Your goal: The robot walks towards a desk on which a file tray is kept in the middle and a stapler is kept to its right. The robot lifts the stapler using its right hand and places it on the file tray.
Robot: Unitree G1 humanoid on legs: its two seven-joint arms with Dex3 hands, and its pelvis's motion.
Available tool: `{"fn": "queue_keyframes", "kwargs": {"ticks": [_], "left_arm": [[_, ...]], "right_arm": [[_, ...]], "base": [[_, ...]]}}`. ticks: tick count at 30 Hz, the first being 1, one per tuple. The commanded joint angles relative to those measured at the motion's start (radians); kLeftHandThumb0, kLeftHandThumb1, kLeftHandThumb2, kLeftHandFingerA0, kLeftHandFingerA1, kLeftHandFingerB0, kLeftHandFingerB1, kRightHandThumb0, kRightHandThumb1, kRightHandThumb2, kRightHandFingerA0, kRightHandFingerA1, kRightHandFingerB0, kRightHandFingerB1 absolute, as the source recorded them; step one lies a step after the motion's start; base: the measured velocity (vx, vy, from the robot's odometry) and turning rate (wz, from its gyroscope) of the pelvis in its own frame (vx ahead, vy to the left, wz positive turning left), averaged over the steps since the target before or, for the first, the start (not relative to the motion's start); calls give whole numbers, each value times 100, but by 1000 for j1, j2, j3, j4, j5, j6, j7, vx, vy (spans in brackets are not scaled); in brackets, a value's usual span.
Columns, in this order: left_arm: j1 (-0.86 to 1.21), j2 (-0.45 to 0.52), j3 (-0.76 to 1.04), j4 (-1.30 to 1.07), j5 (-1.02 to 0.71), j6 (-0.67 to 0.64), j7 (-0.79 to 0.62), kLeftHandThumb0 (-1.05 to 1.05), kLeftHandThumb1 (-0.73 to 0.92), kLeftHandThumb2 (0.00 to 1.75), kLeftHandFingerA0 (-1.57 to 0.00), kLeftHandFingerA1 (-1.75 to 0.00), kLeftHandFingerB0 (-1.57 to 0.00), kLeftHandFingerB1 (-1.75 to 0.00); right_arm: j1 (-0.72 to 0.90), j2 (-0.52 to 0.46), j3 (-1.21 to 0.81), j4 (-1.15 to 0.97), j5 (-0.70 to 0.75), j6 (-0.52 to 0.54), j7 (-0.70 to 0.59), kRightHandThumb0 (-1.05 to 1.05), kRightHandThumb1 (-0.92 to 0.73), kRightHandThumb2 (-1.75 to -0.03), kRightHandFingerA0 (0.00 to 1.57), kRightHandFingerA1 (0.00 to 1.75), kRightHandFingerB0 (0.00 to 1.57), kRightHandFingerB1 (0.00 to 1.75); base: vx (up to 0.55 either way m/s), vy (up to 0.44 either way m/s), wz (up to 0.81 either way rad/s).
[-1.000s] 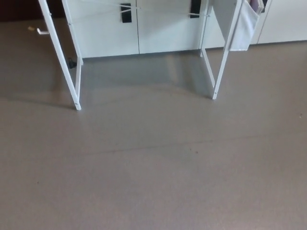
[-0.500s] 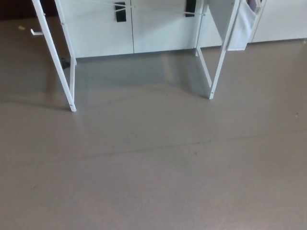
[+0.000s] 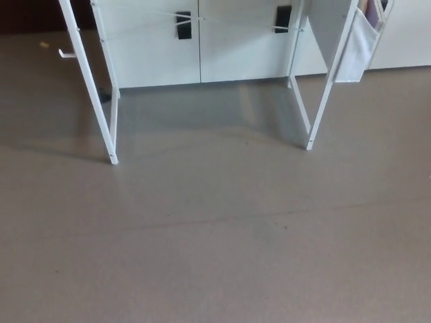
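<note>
Head view looks down at mostly bare grey-brown floor (image 3: 215,256), which fills the middle and lower frame. Only the lower part of the desk shows. Its white left leg (image 3: 90,87) slants from the top edge down to a foot at left centre. Its white right leg (image 3: 330,81) slants from the upper right down to a foot at right centre. A thinner white bar joins each foot to the rear. The desk top lies above the top edge, so stapler and file tray are out of sight; position of either can't be told.

White cabinet doors (image 3: 236,50) run along the top behind the legs, with two black handles (image 3: 183,24) (image 3: 283,19). A pale fabric pouch (image 3: 357,47) hangs by the right leg, upper right. A small white hook sticks out from the left leg and a yellowish speck (image 3: 44,45) lies on the floor, upper left.

Left hand and right hand: neither is in frame, so whether released, clenched or grasping can't be told.
</note>
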Motion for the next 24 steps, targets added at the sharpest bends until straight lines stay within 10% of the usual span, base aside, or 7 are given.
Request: {"fn": "queue_keyframes", "kwargs": {"ticks": [1, 24], "left_arm": [[2, 10, 4, -35, -1, 21, 12, -35, 39, 52, -69, -46, -72, -45], [-23, 25, -10, 10, 16, -7, 12, -41, 36, 52, -74, -46, -76, -45]], "right_arm": [[-3, -9, -1, 0, 13, -6, -1, -56, -63, -59, 14, 29, 0, 17], [-10, -10, -5, -2, 15, -5, 1, -56, -63, -59, 14, 29, 0, 17]], "base": [[151, 476, -52], [120, -39, 5]]}}
